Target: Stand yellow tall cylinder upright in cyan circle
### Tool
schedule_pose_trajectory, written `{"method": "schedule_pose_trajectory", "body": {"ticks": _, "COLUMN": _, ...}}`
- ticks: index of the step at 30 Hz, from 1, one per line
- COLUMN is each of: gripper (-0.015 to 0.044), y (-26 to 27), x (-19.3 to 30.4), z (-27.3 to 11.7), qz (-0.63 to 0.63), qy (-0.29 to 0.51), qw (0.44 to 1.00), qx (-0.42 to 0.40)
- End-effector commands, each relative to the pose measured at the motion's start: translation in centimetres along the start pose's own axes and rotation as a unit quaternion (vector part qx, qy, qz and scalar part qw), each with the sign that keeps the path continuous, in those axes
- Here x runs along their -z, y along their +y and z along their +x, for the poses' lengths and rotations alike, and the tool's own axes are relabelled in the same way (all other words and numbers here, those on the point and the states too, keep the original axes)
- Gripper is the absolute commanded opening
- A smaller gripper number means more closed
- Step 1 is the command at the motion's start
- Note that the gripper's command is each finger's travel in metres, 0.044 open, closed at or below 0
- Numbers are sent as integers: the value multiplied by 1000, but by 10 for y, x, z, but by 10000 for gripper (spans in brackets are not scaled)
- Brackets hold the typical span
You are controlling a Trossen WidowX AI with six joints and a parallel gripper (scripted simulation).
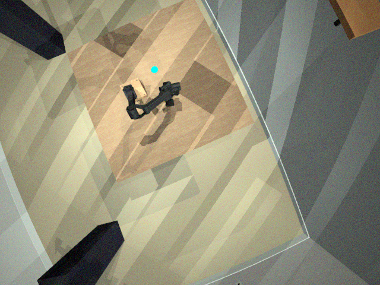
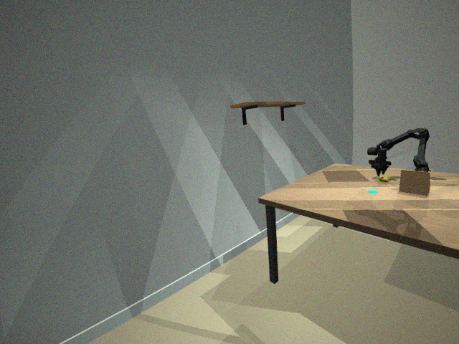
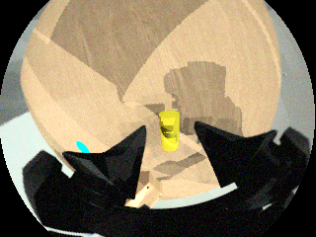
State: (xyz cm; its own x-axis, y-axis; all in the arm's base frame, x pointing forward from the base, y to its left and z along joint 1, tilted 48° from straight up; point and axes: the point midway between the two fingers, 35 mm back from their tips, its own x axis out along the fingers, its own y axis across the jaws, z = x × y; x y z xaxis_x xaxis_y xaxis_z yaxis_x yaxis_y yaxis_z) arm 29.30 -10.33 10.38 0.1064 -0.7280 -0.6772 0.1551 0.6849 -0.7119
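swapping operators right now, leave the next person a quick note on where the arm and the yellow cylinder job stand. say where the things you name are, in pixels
Jaws [image 2: 380, 175]: open, nothing held, just above the cylinder.
Yellow cylinder [image 2: 384, 179] [image 3: 170, 130]: lying on the table [image 2: 296, 192], outside the cyan circle [image 1: 154, 69] [image 2: 372, 191] [image 3: 83, 147].
Done: jaws lined up over the cylinder.
Left: grip, lift, turn upright, set inside the circle, release, withdraw.

Broad slanting bands of light and shade cross the wooden table [image 1: 171, 129] [image 2: 308, 192] [image 3: 247, 64]; grain speckles everything, and the wrist view bows at its black-rimmed edges.
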Motion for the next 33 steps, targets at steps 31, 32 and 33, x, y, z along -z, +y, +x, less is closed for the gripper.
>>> {"method": "schedule_pose_trajectory", "body": {"ticks": 31, "gripper": 105, "y": 3, "x": 2, "z": -14, "qz": -6, "qy": 5, "qw": 1000, "qx": -2}}
{"method": "schedule_pose_trajectory", "body": {"ticks": 32, "gripper": 105, "y": 3, "x": 1, "z": -18, "qz": -6, "qy": 5, "qw": 1000, "qx": -2}}
{"method": "schedule_pose_trajectory", "body": {"ticks": 33, "gripper": 105, "y": 4, "x": 1, "z": -21, "qz": -6, "qy": 5, "qw": 1000, "qx": -2}}
